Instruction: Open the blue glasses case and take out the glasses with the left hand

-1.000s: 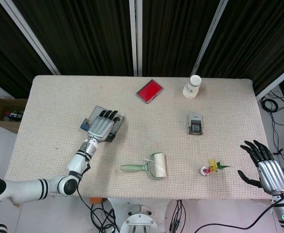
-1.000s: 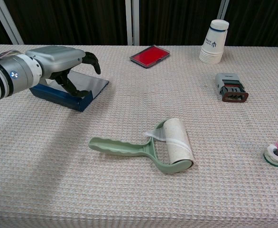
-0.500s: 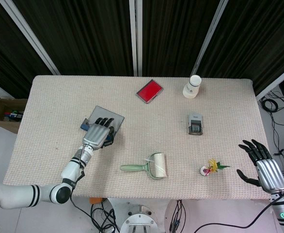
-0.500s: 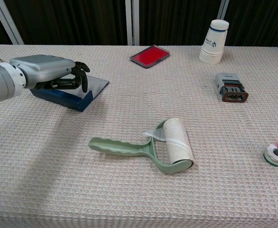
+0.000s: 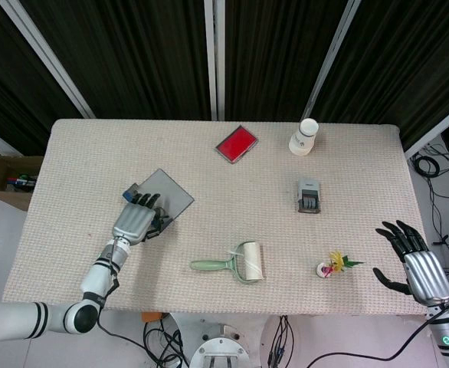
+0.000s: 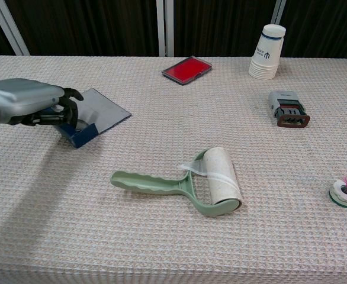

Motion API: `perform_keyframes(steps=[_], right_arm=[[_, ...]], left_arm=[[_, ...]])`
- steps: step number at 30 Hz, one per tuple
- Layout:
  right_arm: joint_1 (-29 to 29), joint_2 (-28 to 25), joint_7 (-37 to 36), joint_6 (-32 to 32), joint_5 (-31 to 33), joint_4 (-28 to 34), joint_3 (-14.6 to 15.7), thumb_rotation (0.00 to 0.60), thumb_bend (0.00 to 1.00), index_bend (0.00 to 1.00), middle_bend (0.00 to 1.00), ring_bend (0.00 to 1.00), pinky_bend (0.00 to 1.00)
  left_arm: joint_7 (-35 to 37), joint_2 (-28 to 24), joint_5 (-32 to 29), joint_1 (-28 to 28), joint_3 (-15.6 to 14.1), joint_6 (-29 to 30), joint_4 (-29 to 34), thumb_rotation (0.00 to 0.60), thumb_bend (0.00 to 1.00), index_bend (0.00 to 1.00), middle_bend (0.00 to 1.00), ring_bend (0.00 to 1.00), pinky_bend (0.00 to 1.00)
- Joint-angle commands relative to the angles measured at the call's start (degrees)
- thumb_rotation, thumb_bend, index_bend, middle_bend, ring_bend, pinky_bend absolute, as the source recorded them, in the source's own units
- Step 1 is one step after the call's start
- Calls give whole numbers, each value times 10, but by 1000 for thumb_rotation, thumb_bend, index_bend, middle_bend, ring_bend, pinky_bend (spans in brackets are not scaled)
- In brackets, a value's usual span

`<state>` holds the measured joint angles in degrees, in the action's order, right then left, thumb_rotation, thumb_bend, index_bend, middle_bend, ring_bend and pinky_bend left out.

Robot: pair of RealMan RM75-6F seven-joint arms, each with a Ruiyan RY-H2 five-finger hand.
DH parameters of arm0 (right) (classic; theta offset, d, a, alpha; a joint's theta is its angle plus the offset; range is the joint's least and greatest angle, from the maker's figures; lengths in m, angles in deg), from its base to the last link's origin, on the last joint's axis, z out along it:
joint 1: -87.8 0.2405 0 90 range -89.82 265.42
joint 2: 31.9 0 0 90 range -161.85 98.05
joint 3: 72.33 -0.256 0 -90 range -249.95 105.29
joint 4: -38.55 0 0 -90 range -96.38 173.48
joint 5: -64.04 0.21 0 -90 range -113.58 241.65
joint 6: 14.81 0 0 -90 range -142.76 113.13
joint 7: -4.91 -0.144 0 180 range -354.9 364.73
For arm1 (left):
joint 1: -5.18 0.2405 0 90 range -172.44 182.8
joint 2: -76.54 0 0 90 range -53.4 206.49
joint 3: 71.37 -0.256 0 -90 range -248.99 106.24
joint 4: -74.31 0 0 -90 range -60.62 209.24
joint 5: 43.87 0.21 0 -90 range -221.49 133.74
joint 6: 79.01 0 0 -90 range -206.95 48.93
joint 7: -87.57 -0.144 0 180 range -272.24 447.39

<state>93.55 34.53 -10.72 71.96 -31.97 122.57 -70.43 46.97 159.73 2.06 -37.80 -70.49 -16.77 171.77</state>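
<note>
- The table (image 5: pixel 71 230) carries the blue glasses case (image 5: pixel 165 196) on its left half, at about nine o'clock from the table's middle, with the grey lid facing up.
- The case's long axis runs roughly from ten o'clock to four o'clock in the head view.
- The left hand (image 5: pixel 135 218) lies at the case's seven o'clock side, fingertips curled over its near edge and touching it; whether they grip it, I cannot tell.
- The right hand (image 5: pixel 417 261) hovers well apart at the table's four o'clock corner, fingers spread, holding nothing.
- The left hand is far nearer.
</note>
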Motion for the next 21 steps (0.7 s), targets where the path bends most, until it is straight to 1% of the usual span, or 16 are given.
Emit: perform_keyframes(steps=[1, 4, 8, 11, 14, 17, 19, 21], right_arm=[[0, 1, 0, 1, -1, -1, 0, 600, 203, 179, 128, 0, 107], [0, 1, 0, 1, -2, -1, 1, 600, 203, 179, 128, 0, 107], [-1, 1, 1, 3, -3, 0, 1, 600, 202, 179, 128, 0, 107], [-4, 1, 1, 9, -3, 1, 2, 600, 202, 179, 128, 0, 107], [-7, -1, 2, 13, -3, 2, 3, 600, 203, 180, 128, 0, 107], [-11, -2, 2, 18, -1, 2, 3, 600, 202, 179, 128, 0, 107], [-13, -3, 1, 21, 0, 3, 3, 600, 202, 179, 128, 0, 107], [-14, -3, 1, 22, -1, 3, 3, 600, 202, 180, 128, 0, 107]], left_arm=[[-12, -18, -12, 17, -16, 18, 10, 0, 708, 427, 46, 59, 108], [-12, -28, -30, 26, -18, 27, -1, 0, 708, 430, 46, 59, 108], [-6, -31, -58, 29, -4, 21, -33, 0, 708, 405, 46, 59, 108], [-1, -30, -60, 27, 7, 20, -59, 0, 710, 396, 46, 59, 108], [13, -29, -59, 26, 22, 15, -78, 0, 712, 397, 46, 59, 107], [63, -38, -47, 29, 47, 1, -72, 0, 713, 409, 47, 59, 106], [85, -38, -31, 29, 60, 3, -80, 10, 713, 413, 56, 59, 106], [98, -31, -30, 26, 73, 3, -99, 32, 713, 410, 63, 59, 106]])
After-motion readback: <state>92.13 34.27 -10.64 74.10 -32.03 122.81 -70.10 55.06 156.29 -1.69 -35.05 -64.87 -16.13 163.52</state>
